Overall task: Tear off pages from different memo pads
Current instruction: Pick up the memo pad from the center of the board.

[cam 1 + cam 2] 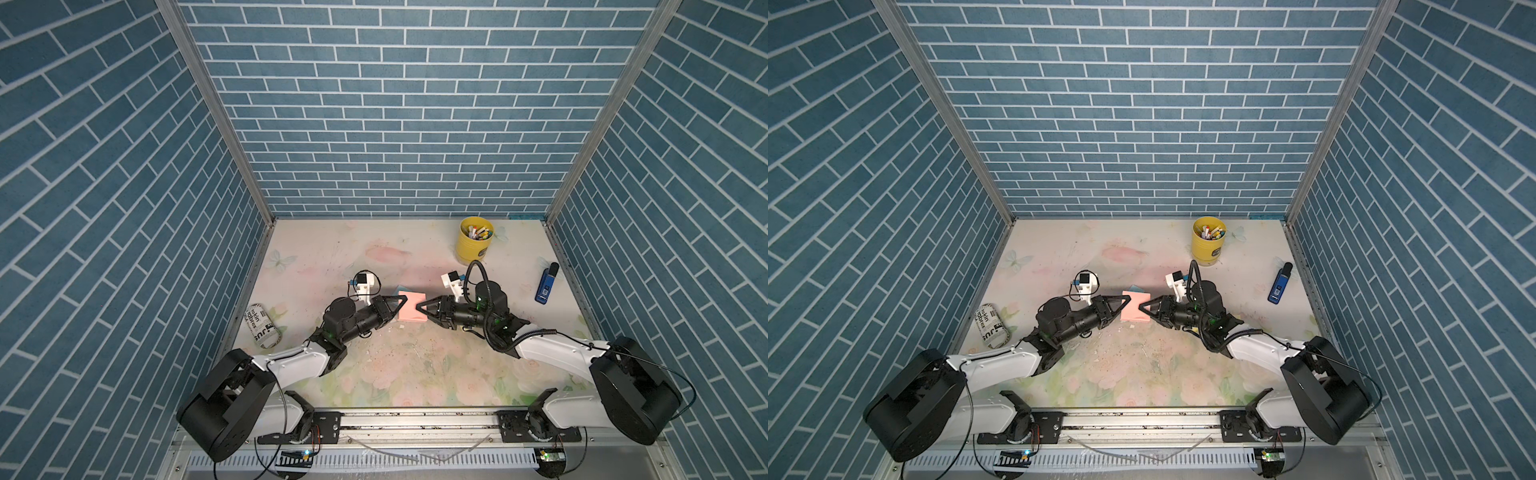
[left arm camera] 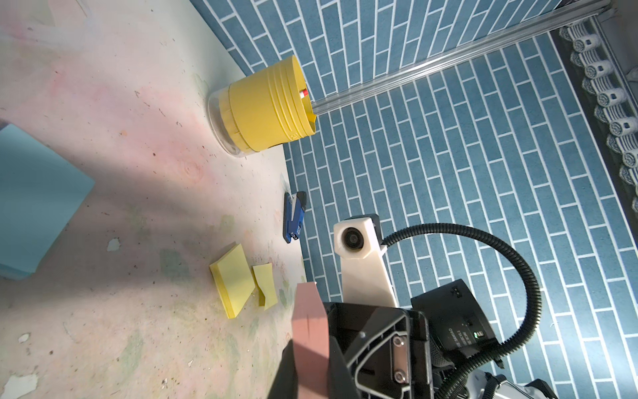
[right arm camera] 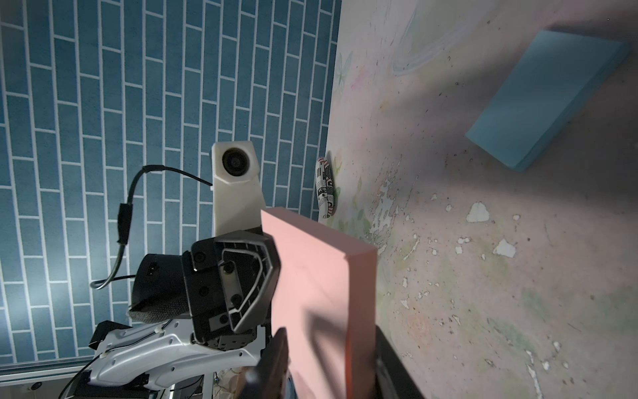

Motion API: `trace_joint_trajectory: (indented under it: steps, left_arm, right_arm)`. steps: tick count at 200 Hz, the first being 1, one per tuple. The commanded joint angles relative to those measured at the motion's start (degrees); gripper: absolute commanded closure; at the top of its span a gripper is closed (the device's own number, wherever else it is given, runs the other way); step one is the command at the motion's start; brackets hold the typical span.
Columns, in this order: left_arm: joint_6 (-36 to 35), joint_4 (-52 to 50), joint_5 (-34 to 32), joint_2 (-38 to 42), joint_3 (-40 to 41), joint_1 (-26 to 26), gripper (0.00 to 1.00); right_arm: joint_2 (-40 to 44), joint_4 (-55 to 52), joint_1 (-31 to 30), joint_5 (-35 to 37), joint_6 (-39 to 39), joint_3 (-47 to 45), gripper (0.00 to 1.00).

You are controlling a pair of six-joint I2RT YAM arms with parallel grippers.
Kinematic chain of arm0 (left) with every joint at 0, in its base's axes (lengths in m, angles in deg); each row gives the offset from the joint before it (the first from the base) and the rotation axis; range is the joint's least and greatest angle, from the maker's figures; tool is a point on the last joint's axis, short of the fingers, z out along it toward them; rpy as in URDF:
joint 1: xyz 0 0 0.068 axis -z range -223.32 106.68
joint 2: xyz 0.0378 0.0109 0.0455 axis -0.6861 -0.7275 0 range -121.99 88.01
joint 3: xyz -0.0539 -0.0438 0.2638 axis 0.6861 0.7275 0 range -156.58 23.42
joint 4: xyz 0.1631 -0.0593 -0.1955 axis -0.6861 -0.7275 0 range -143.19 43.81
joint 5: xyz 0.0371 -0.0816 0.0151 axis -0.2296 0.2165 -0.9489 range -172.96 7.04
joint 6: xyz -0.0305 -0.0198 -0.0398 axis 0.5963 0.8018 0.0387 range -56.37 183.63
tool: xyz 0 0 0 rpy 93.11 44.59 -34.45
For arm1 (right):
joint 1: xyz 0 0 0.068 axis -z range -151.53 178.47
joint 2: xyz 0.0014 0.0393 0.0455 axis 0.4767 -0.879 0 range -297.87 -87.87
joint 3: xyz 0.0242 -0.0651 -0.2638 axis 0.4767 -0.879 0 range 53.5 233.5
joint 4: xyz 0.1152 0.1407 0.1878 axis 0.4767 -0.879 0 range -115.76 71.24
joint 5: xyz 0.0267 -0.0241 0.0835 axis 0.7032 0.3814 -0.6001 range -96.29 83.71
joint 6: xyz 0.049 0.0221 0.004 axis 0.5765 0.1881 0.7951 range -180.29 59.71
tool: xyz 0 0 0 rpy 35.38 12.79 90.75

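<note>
The salmon pink memo pad (image 1: 412, 312) is held off the table at the centre, between both grippers. My left gripper (image 1: 400, 306) is shut on the pink pad's edge (image 2: 309, 331). From the other side, my right gripper (image 1: 423, 308) stands open astride the pad's corner (image 3: 321, 293). One finger rests against the pad's back and the other stands a little off its face. The light blue memo pad (image 3: 549, 100) lies flat just behind them. In the left wrist view a yellow memo pad (image 2: 233, 283) lies on the table with a creased yellow page (image 2: 266, 288) beside it.
A yellow cup of crayons (image 1: 475, 240) stands at the back right. A blue hand-held device (image 1: 545, 283) lies by the right wall, and a printed pouch (image 1: 262, 325) lies by the left wall. Brick-pattern walls close in three sides.
</note>
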Motion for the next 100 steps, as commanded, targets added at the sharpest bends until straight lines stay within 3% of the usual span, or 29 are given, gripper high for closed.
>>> trace_joint_trajectory:
  steps: [1, 23, 52, 100]
  left_arm:
    - [-0.2, 3.4, -0.4, -0.4, 0.6, 0.2, 0.86]
    - [0.1, 4.1, -0.1, -1.3, 0.8, 0.3, 0.81]
    - [-0.6, 1.7, -0.3, -1.2, 0.3, 0.1, 0.6]
    - [-3.4, -6.3, 1.7, 0.9, -1.1, -1.4, 0.65]
  right_arm:
    - [0.4, 3.4, -0.1, 1.0, 2.0, -0.6, 0.72]
    - [0.6, 2.5, -0.1, 1.6, 1.9, -0.5, 0.82]
    - [0.4, 2.6, -0.1, 1.2, 1.4, -0.5, 0.9]
    - [1.1, -0.8, -0.1, -0.7, -1.4, -0.2, 0.93]
